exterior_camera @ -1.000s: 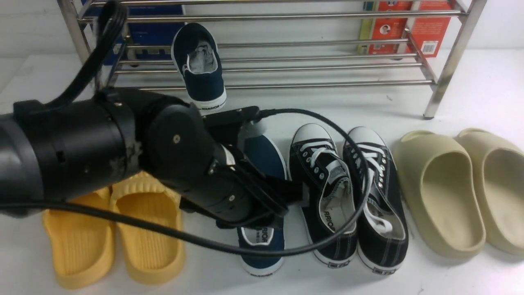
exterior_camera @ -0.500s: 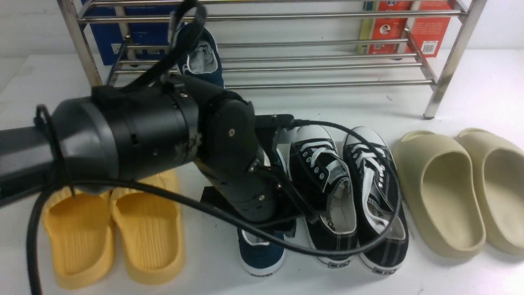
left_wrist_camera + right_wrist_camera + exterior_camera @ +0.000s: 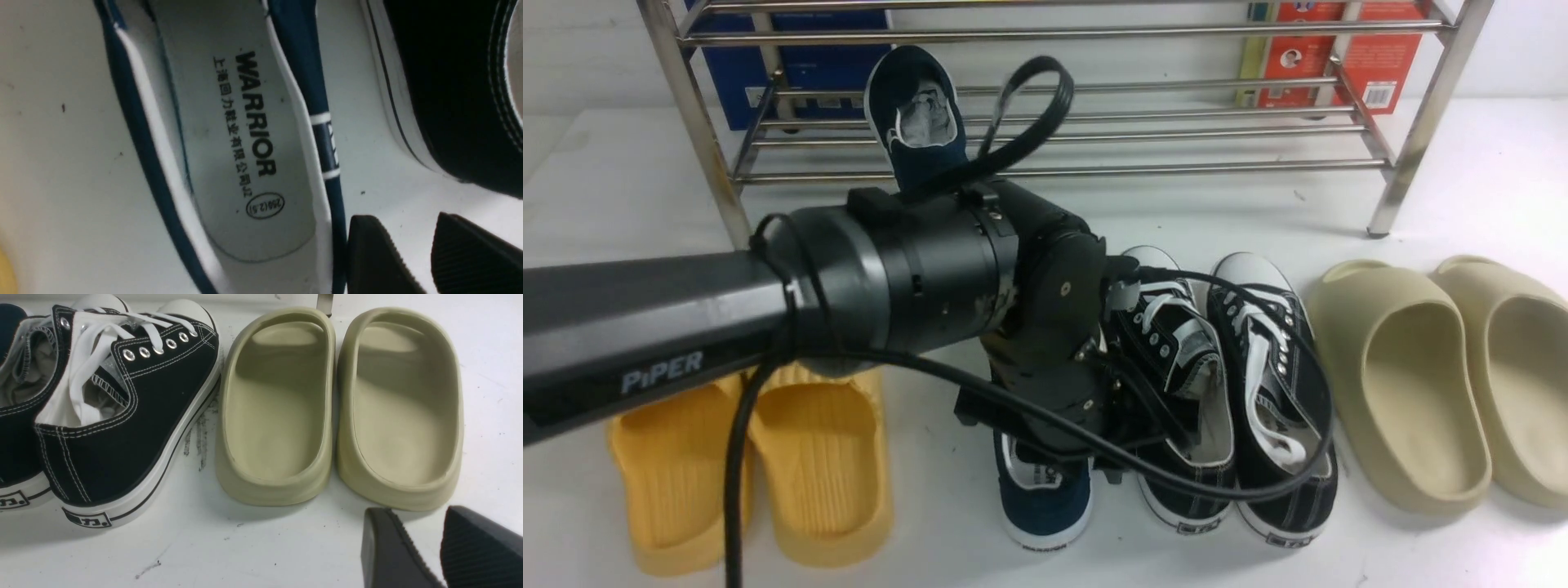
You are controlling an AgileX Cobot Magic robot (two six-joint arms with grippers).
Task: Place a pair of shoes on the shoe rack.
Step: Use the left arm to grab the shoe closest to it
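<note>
Since the earlier frame the left arm has swung toward 3 o'clock. This uncovers the rack and brings the wrist over the second navy shoe, which lies on the counter at 6 o'clock of the rack.

The first navy shoe sits on the rack's lower bars, toe to the back. Its heel is hidden by the arm.

The left fingers stand apart with nothing between them. Both hang over the strip of counter between the second shoe's side wall and the black lace-up at its 3 o'clock.

Judgement: the spread lets one finger drop inside the collar and the other stay outside. A slight shift toward 9 o'clock looks necessary first.

The right fingers are also apart and empty, near the beige slides and clear of the work. The yellow slippers lie at 9 o'clock of the second shoe.
</note>
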